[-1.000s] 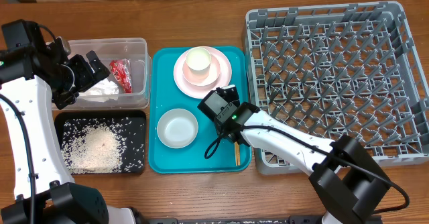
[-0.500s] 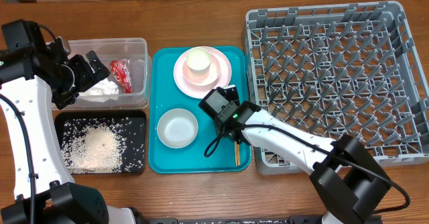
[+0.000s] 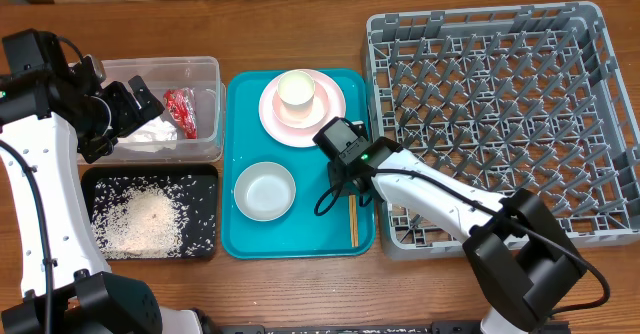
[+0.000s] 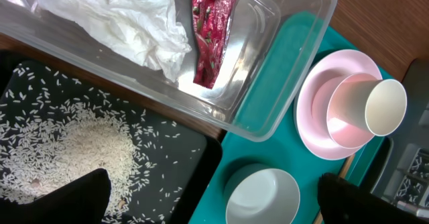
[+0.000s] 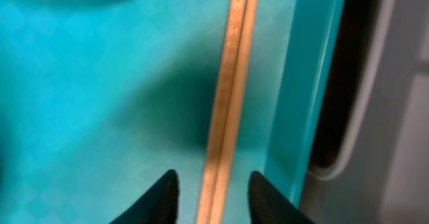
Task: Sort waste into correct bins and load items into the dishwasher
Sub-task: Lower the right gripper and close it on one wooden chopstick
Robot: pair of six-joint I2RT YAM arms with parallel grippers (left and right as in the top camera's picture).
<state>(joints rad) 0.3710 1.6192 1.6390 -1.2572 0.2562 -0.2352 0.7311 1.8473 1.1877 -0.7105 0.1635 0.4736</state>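
The wooden chopsticks (image 5: 231,83) lie along the right edge of the teal tray (image 5: 100,103). My right gripper (image 5: 213,187) is open, one finger on each side of them, low over the tray; it also shows in the overhead view (image 3: 345,164). The chopsticks' free end shows there too (image 3: 352,222). My left gripper (image 4: 211,200) is open and empty, held above the clear tub (image 3: 205,69). That tub holds the red wrapper (image 4: 211,33) and white tissue (image 4: 127,16). Rice (image 4: 87,150) lies in the black tray (image 4: 181,150).
A pink plate (image 3: 330,114) with a cream cup (image 3: 297,91) on it sits at the back of the teal tray. A grey-white bowl (image 3: 265,191) sits at its front left. The grey dish rack (image 3: 500,114) stands right of the tray.
My right gripper has moved to the right and a little back, and now straddles the chopsticks. The left arm has not moved.
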